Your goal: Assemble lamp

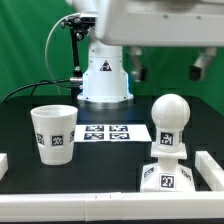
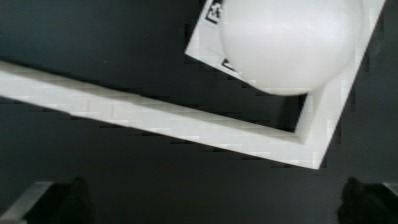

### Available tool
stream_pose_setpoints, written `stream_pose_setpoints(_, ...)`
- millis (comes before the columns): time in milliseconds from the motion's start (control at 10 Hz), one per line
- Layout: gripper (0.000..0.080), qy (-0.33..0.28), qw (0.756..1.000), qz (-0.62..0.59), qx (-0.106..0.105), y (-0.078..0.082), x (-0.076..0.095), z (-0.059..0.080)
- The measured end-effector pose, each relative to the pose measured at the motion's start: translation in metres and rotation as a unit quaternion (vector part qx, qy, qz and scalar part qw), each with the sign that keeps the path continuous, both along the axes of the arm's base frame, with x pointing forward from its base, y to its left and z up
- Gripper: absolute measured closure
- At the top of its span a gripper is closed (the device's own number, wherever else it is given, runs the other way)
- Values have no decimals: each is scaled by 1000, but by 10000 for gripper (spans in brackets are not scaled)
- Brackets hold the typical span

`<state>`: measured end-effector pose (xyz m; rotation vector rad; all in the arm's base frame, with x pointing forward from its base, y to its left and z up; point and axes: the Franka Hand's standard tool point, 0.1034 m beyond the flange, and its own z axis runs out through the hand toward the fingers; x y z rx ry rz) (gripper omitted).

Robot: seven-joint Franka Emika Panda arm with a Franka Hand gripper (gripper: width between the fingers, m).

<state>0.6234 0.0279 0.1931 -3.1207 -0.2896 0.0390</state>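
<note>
Plainly spread wide, pinching nothing: dark two-finger pincer (image 2: 210, 204), just its fingertips (image 2: 54, 200) peeking into the wrist view. Beyond, matte white round-headed bulb (image 2: 285, 45), cropped, beside white L-shaped rail (image 2: 160, 108). In the exterior view, stands upright on blocky white wedge base (image 1: 167, 177), well apart from white cup-shaped tapered shade (image 1: 54, 133); pincer hard to make out there.

Open worktop (image 1: 110, 165) between shade (image 1: 55, 132) and bulb (image 1: 170, 112), bulb upright on base (image 1: 168, 174), rail (image 1: 210, 168) just beside base, pedestal (image 1: 104, 75) behind.

bulb (image 2: 285, 45) cropped at frame edge, claw (image 2: 214, 200) tips barely showing
</note>
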Motion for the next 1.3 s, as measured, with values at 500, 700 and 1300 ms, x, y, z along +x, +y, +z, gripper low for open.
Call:
stream_pose_setpoints(500, 101, 8, 999, -32, 15, -37, -31, -4)
stream_pose_setpoints(700, 101, 10, 999, -51, 15, -38, -33, -5)
stream_pose_setpoints(1300, 101, 61, 988, -144, 16, -78, -83, -21)
